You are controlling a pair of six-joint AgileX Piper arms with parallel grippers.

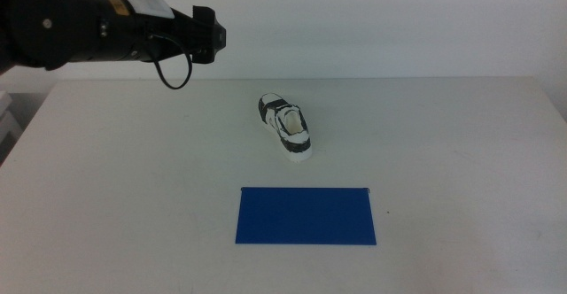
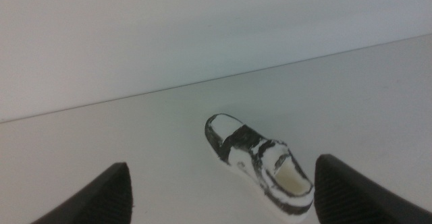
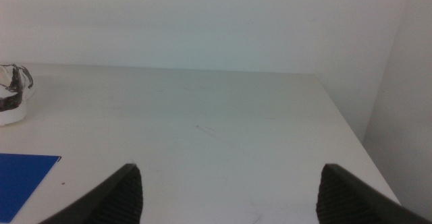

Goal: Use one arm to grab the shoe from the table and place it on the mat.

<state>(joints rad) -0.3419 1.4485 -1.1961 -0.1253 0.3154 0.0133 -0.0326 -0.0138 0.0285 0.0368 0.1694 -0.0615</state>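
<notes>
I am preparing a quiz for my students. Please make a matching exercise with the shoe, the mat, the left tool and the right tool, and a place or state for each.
Things:
1. shoe
2. mat
3. left tool
4. right tool

Descriptions:
A. open, shoe between its jaws in its own view
B. lies flat, bare, nearest the camera
C. on the white table, off the mat
D. open, shoe and mat at the edge of its view

Pairs: 1-C, 2-B, 3-A, 4-D

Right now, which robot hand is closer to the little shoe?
Left. The left gripper hangs open in the air above the table's far left, aimed at the shoe. The right gripper waits open, farther off to the right.
</notes>
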